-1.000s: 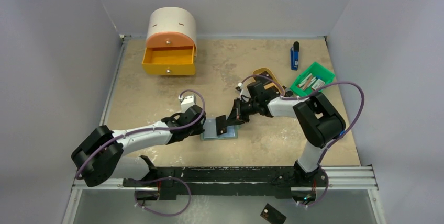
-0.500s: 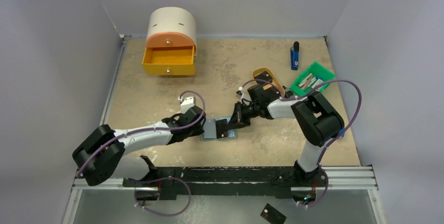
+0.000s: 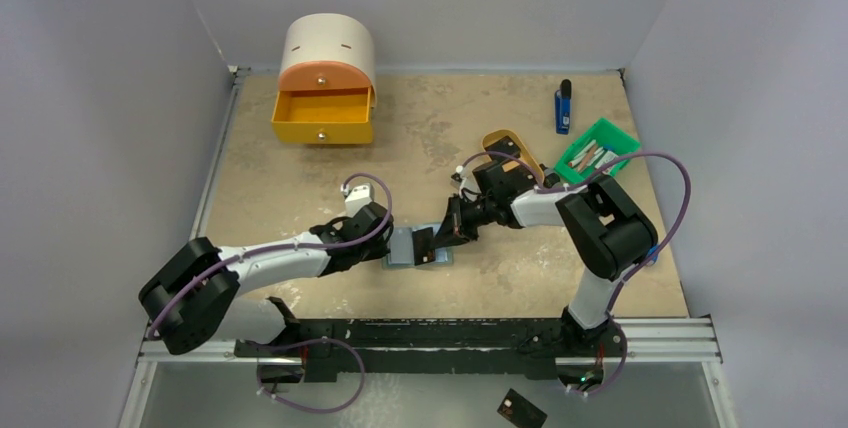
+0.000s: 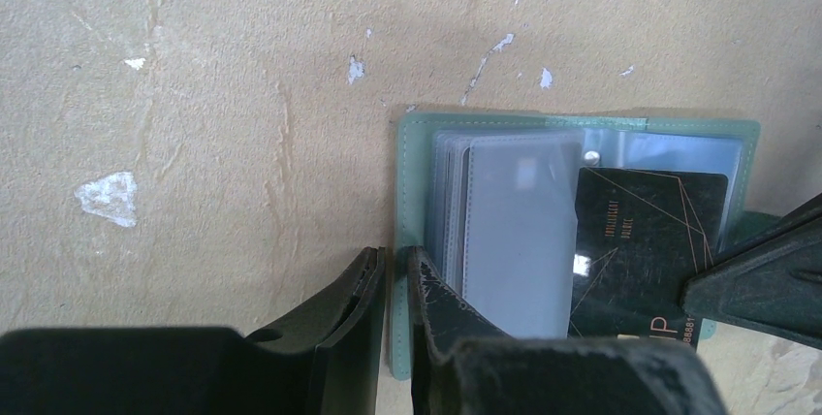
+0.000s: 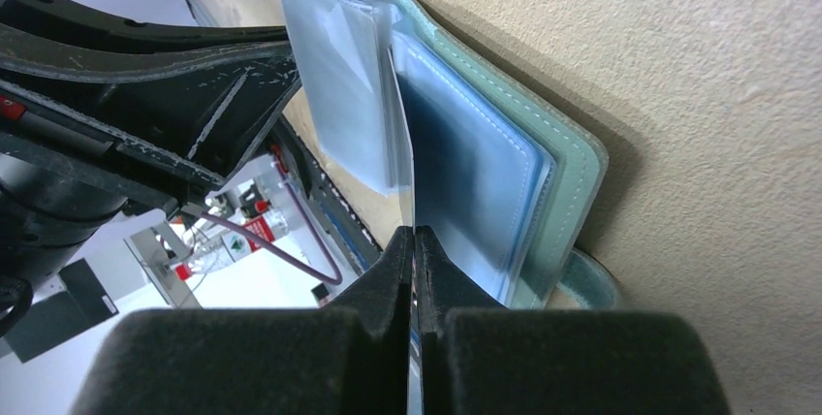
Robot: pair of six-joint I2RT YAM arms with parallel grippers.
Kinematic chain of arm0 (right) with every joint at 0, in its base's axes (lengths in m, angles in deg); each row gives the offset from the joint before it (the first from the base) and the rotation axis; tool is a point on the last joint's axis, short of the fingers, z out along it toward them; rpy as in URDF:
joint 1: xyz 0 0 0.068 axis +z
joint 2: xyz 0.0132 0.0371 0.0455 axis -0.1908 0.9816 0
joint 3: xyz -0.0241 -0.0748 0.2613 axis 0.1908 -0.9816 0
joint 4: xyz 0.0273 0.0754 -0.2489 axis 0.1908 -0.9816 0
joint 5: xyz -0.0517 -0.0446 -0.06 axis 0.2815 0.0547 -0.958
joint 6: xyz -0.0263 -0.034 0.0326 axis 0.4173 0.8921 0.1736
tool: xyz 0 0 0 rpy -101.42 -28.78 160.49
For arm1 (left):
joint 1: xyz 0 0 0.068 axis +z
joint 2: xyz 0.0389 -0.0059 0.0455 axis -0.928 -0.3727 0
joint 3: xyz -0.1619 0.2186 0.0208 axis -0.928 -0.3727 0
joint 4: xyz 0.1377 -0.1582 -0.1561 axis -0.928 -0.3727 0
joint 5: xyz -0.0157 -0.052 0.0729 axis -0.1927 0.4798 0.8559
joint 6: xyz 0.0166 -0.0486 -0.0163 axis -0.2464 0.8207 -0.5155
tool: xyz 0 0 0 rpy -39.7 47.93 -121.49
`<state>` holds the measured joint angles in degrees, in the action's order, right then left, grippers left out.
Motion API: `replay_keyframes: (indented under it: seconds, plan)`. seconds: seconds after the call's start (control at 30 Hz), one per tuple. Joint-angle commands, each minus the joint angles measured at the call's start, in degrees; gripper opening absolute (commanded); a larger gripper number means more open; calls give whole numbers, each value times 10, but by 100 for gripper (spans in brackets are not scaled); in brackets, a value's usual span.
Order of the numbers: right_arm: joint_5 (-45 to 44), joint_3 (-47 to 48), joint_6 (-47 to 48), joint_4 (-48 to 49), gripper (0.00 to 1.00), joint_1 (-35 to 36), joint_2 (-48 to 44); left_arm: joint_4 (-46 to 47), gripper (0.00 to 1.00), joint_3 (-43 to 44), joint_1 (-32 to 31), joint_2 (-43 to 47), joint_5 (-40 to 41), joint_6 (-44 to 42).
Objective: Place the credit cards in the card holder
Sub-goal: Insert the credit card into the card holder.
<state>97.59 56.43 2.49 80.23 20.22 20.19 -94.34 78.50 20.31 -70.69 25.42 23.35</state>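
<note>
The card holder (image 3: 404, 247) lies open on the table, green cover down and clear pockets (image 4: 514, 231) up. My left gripper (image 3: 385, 244) is part open around the card holder's left cover edge (image 4: 399, 192), which sits between the left gripper's (image 4: 393, 262) fingers. My right gripper (image 3: 438, 236) is shut on a black credit card (image 4: 645, 236). That card slants down onto the right-hand pockets and shows edge-on (image 5: 405, 143) ahead of my right gripper (image 5: 415, 233). Another black credit card (image 3: 521, 409) lies below the table's near edge.
An orange drawer box (image 3: 322, 118) stands open at the back left. A blue stapler (image 3: 563, 108), a green bin (image 3: 598, 148) and a tan oval tray (image 3: 508, 143) lie at the back right, behind the right arm.
My right gripper has carried the black card a little toward the near edge and down onto the open card holder. The left gripper has kept its place.
</note>
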Motion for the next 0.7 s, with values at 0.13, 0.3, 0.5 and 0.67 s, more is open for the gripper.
replay_keyframes:
  seconds: [0.13, 0.3, 0.5, 0.67]
  plan:
    - [28, 20, -6, 28, 0, 5, -6, 19, 14, -5, 0, -7, 3, 6]
    - [32, 21, -13, 38, 0, 5, 1, 20, 14, -6, 0, -9, 2, 6]
    - [38, 17, -25, 58, 0, 6, 1, 21, 14, -6, -1, -12, 0, 5]
    - [43, 10, -35, 76, 0, 6, 6, 23, 13, -6, 0, -13, -1, 5]
